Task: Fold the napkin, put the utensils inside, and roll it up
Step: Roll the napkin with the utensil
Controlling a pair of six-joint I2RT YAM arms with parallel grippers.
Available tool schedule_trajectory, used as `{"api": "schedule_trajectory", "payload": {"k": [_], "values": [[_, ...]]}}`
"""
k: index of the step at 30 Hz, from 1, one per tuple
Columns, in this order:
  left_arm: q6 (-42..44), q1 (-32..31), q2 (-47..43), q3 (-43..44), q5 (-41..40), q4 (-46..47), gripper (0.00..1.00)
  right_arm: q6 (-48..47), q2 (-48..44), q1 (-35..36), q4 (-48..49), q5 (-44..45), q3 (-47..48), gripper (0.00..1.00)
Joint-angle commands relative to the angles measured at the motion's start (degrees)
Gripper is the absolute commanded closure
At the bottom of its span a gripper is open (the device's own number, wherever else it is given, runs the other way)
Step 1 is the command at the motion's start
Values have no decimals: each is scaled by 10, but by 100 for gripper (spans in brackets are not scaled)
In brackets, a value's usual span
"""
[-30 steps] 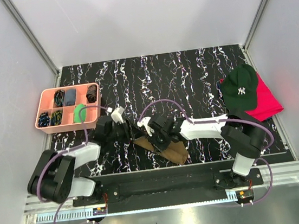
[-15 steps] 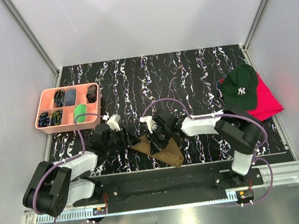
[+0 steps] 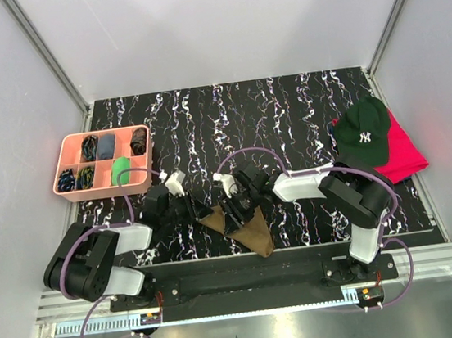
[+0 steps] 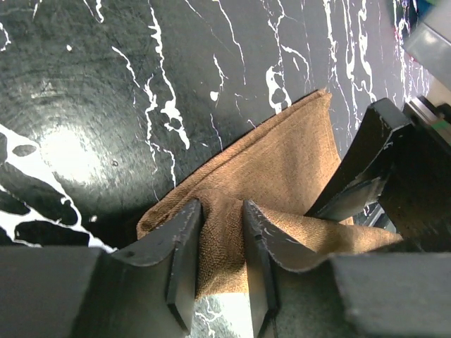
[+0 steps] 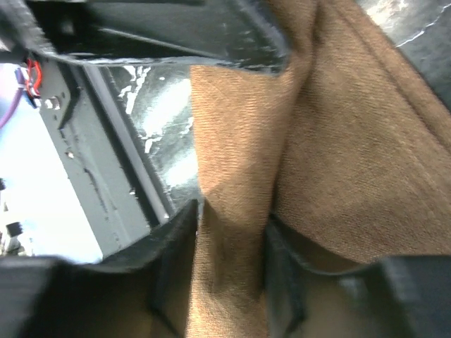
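The olive-brown napkin [image 3: 250, 228] lies bunched in a long wedge near the table's front edge, between the two arms. My left gripper [image 3: 201, 213] pinches a fold of the napkin [image 4: 282, 162] at its left end; its fingers [image 4: 184, 246] stand close together with cloth between them. My right gripper [image 3: 233, 212] is at another fold of the napkin [image 5: 352, 155] right beside it; its fingers [image 5: 173, 246] stand partly open around a ridge of cloth. The utensils are not in view.
A pink compartment tray [image 3: 65, 168] with dark items and a green one stands at the back left. A dark green cap [image 3: 362, 136] lies on a red cloth [image 3: 404, 151] at the right. The table's front rail [image 5: 91, 162] is just beyond the napkin.
Both grippers have drawn in over the napkin's left end. The napkin has shifted a little left and its tip now points down toward the front edge.
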Motion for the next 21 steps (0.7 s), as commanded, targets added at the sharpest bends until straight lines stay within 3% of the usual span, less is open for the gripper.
{"api": "schedule_trajectory", "payload": {"k": [1, 12, 21], "values": [[20, -1, 30, 5, 4, -11, 69, -14, 17, 2, -47, 90, -12, 42], [45, -3, 31, 25, 27, -32, 70, -28, -37, 2, -105, 143, 15, 38], [61, -3, 29, 43, 33, -60, 70, -47, -135, 13, -153, 222, 33, 31]]}}
